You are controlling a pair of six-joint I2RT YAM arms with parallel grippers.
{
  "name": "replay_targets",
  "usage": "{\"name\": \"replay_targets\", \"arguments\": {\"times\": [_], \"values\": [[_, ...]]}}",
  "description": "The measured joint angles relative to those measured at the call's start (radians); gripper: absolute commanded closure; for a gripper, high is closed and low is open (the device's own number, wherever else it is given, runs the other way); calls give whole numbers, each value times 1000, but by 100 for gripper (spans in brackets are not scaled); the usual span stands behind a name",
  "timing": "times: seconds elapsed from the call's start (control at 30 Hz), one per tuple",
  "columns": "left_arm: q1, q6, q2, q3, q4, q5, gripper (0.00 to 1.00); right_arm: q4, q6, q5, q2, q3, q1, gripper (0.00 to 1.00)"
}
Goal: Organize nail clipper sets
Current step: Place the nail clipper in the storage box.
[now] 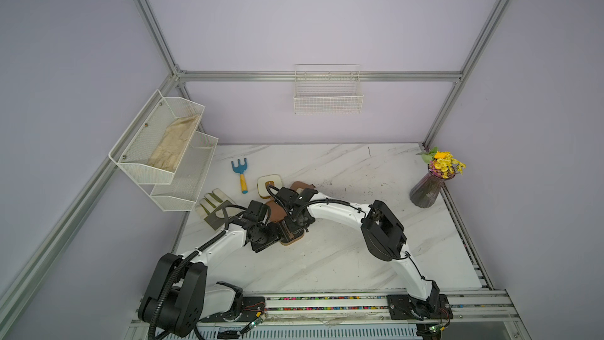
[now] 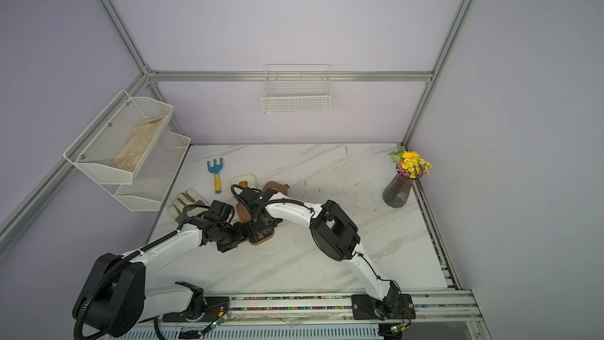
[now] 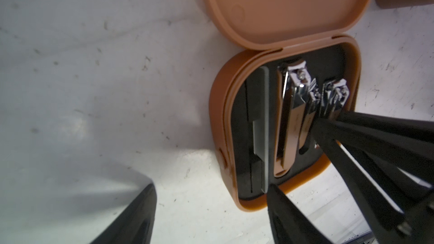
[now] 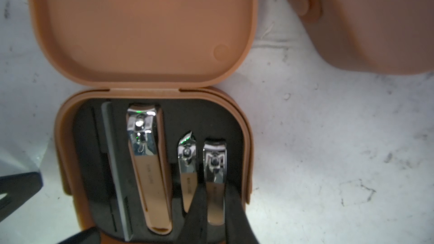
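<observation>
claw of right arm (image 4: 215,191) tight around small clipper (image 4: 214,160) in open brown case (image 4: 63,142); left claw (image 3: 211,187) half open, empty

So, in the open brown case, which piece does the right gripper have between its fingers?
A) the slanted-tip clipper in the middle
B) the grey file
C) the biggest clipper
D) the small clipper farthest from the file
D: in the right wrist view the right gripper has a finger on either side of the small clipper, the one farthest from the grey file in the open brown case.
</observation>
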Motion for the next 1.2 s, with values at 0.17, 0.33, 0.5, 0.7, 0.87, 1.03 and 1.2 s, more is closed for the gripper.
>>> {"name": "replay_targets", "arguments": {"times": [0.17,0.33,0.5,0.7,0.87,1.03,1.2], "values": [[0,0,4,1,10,0,27,1,12,6,0,-1,3,90],[0,0,5,1,13,0,27,5,36,16,1,-2,6,90],[0,0,11,2,16,2,27,15,66,20,1,-8,8,91],[0,0,13,2,23,4,28,25,89,19,0,-17,8,91],[0,0,14,2,29,6,28,24,89,20,1,-17,9,90],[0,0,16,2,32,8,28,24,84,30,2,-20,13,91],[0,0,16,2,33,8,29,19,77,53,11,-24,21,90]]}}
